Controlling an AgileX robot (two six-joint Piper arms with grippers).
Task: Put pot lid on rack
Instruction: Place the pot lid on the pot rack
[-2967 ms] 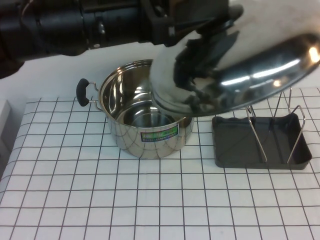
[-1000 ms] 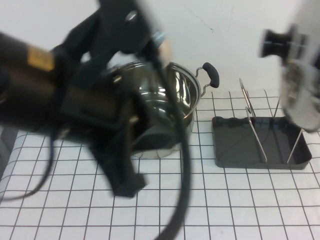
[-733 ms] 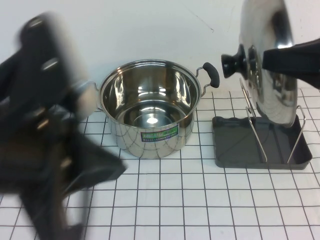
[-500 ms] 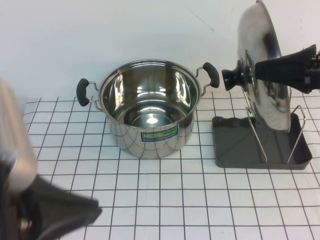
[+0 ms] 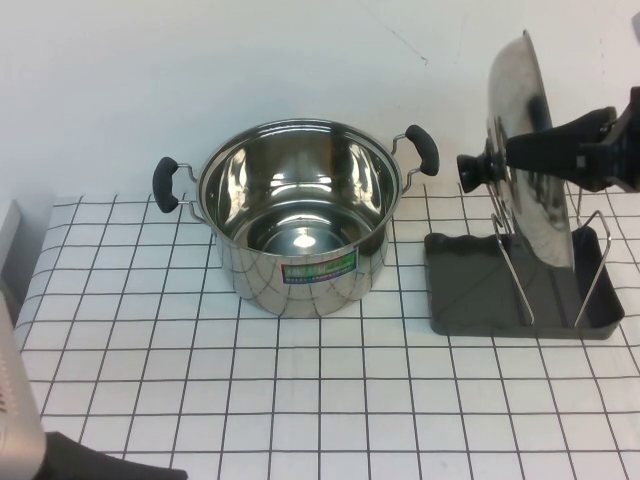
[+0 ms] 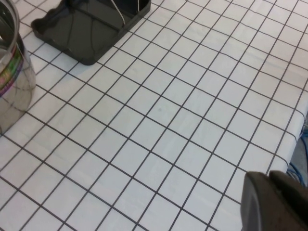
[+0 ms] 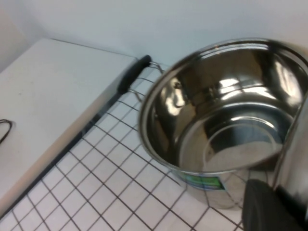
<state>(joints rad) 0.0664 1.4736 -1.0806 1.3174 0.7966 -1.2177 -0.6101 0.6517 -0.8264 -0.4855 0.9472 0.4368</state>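
Right gripper (image 5: pixel 495 168) reaching in from the right edge of the high view, above the rack (image 5: pixel 455 300), fingers clamped on the thin rim of the lid (image 5: pixel 525 150). Lid held on edge, nearly upright, knob side facing the pot (image 5: pixel 295 215), lower rim down among the wire loops (image 5: pixel 510 265) over the tray; cannot tell whether the rim touches the tray floor or leans on a wire. Seen from the right wrist: only a dark finger (image 7: pixel 262 209) in the corner and a sliver of the lid's (image 7: pixel 296 154) shiny edge beside it, with the pot (image 7: pixel 226 120) open beyond, one black handle (image 7: pixel 132 74) toward the white ledge.

Left gripper (image 6: pixel 276 202) high over the near left of the table, well apart from pot and rack; only a dark corner of it in the left wrist view, so cannot tell how the fingers stand. In the high view, just a grey and black piece of the left arm (image 5: pixel 20 430) at the bottom left corner.

Rack standing right of the pot, near but not touching. Pot upright on the checked cloth (image 5: pixel 320 400), uncovered, green label (image 5: pixel 318 268) on its near wall, handles (image 5: pixel 165 183) out to both sides. From the left wrist: rack's (image 6: pixel 82 33) dark tray and the pot's (image 6: pixel 12 77) labelled wall on the cloth (image 6: pixel 168 120).
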